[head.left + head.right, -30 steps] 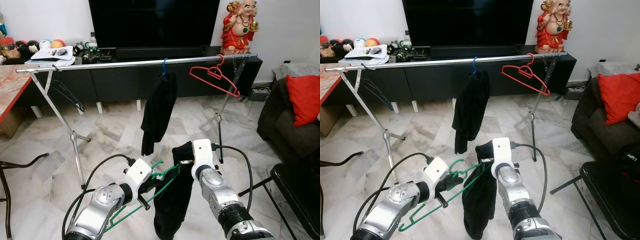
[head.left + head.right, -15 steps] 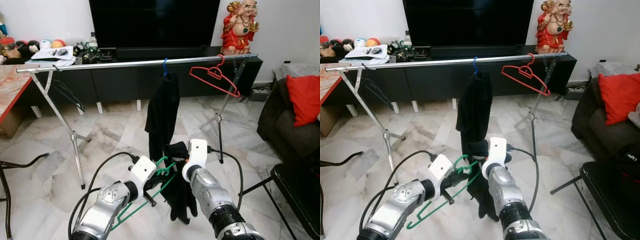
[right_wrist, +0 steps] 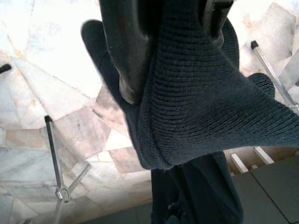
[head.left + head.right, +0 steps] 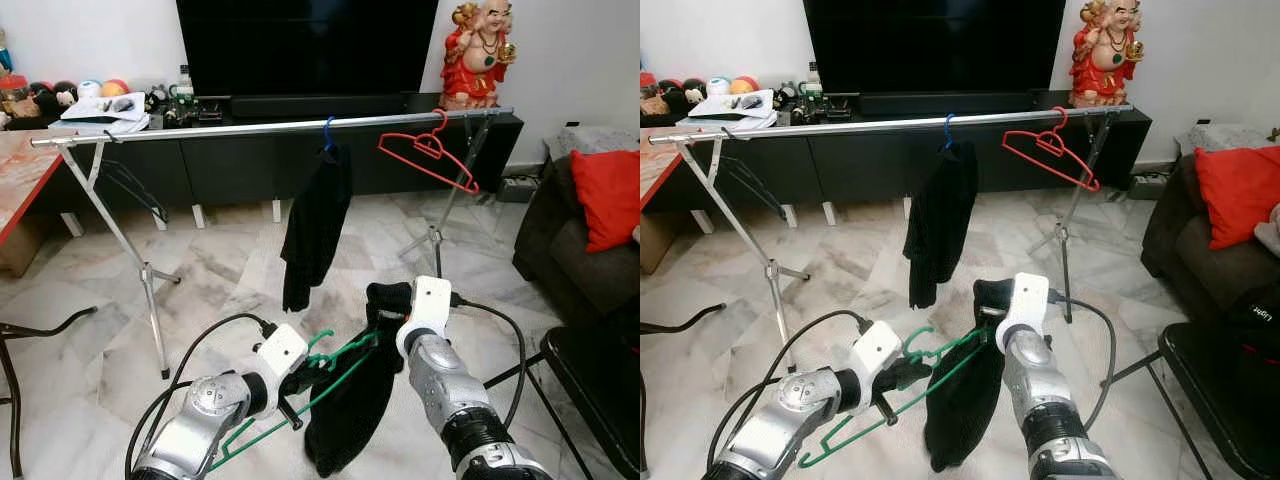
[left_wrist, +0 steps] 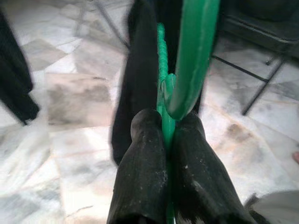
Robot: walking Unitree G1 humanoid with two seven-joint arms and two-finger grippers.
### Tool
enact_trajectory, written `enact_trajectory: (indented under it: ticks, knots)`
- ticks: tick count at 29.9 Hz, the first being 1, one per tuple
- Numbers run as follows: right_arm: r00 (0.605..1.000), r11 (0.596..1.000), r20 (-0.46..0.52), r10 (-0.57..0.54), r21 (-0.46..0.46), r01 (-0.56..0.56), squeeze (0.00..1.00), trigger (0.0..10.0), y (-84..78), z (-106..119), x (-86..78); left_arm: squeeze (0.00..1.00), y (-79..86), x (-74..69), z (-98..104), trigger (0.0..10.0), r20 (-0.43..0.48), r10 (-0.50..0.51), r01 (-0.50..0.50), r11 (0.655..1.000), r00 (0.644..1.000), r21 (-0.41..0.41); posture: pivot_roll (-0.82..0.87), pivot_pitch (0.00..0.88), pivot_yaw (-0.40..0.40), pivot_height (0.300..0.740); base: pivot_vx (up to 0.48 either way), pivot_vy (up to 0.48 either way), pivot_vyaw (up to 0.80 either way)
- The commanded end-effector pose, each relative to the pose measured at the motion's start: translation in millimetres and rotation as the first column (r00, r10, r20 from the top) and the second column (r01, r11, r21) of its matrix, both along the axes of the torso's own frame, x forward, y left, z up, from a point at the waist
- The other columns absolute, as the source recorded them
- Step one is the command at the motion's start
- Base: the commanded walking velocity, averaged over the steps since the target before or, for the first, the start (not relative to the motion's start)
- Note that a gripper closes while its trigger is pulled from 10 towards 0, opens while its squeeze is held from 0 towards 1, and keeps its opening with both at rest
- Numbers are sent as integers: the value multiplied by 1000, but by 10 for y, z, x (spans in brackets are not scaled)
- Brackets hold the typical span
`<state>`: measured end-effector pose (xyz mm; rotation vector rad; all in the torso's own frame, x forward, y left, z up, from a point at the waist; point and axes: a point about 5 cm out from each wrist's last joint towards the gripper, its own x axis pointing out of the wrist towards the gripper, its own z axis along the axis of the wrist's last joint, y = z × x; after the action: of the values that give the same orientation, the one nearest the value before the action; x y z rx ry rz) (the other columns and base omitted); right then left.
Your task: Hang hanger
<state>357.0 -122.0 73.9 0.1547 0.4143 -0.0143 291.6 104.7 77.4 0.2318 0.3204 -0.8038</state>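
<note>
A green hanger (image 4: 335, 365) is pinched just below its hook by my left gripper (image 5: 164, 140), low in front of me; the black fingers (image 5: 140, 177) are shut on its stem. My right gripper (image 3: 170, 28) is shut on a black knit garment (image 4: 350, 410), holding its top edge beside the hanger's right arm. The cloth drapes down from there over the floor, and it hides the right fingertips in the eye views. Ahead stands a long metal clothes rail (image 4: 230, 130). It carries a black garment on a blue hanger (image 4: 315, 225) and an empty red hanger (image 4: 430, 150).
Behind the rail are a dark TV cabinet (image 4: 240, 165), a large TV and a red figurine (image 4: 480, 55). A dark sofa with a red cushion (image 4: 608, 195) is on the right and a black chair (image 4: 590, 380) is near right. A reddish table edge (image 4: 20, 175) is at left.
My right gripper has swung right with the black garment, which now hangs longer along the hanger's arm. The left gripper has barely moved with the green hanger.
</note>
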Motion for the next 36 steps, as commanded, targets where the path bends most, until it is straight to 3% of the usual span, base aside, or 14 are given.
enact_trajectory:
  ticks: [1,7,11,17,22,24,25,30,32,36]
  knots:
    - [1000,1000,18,5,10,-6,0,10000,33,36,19,0,84,76,37,10000,32,67,-68,998,997,13,119,0,-44,740,0,0,0]
    - [998,998,14,55,26,-55,0,10000,161,17,-7,0,42,155,124,10000,92,128,-125,992,987,-34,116,0,-43,740,0,0,0]
    - [998,997,8,63,35,-64,0,10000,199,0,-23,0,-21,150,169,10000,97,113,-106,991,989,-75,117,0,-44,740,0,0,0]
    - [999,998,13,51,30,-51,0,10000,187,9,-15,0,-150,28,144,10000,56,-13,20,993,998,-114,116,0,-42,740,0,0,0]
    - [999,1000,36,-2,18,1,0,10000,23,83,53,0,-109,-205,-37,10000,-90,-210,209,978,974,-14,117,0,-43,740,0,0,0]
    - [999,1000,42,-5,10,5,0,10000,-5,100,66,0,-84,-211,-57,10000,-96,-205,206,978,974,5,117,0,-43,740,0,0,0]
    - [999,1000,44,-9,6,9,0,10000,-24,112,75,0,-40,-126,-49,10000,-61,-128,130,991,990,32,119,0,-45,740,0,0,0]
    - [999,1000,44,-14,7,14,0,10000,-26,111,75,0,17,-2,3,10000,-2,-22,22,998,1000,53,120,0,-46,740,0,0,0]
    - [999,1000,40,-11,8,11,0,10000,-2,93,61,0,36,81,108,10000,54,43,-44,999,998,8,120,0,-47,740,0,0,0]
    - [999,1000,38,-4,8,4,0,10000,15,81,53,0,36,120,182,10000,87,68,-66,997,994,-26,118,0,-45,740,0,0,0]
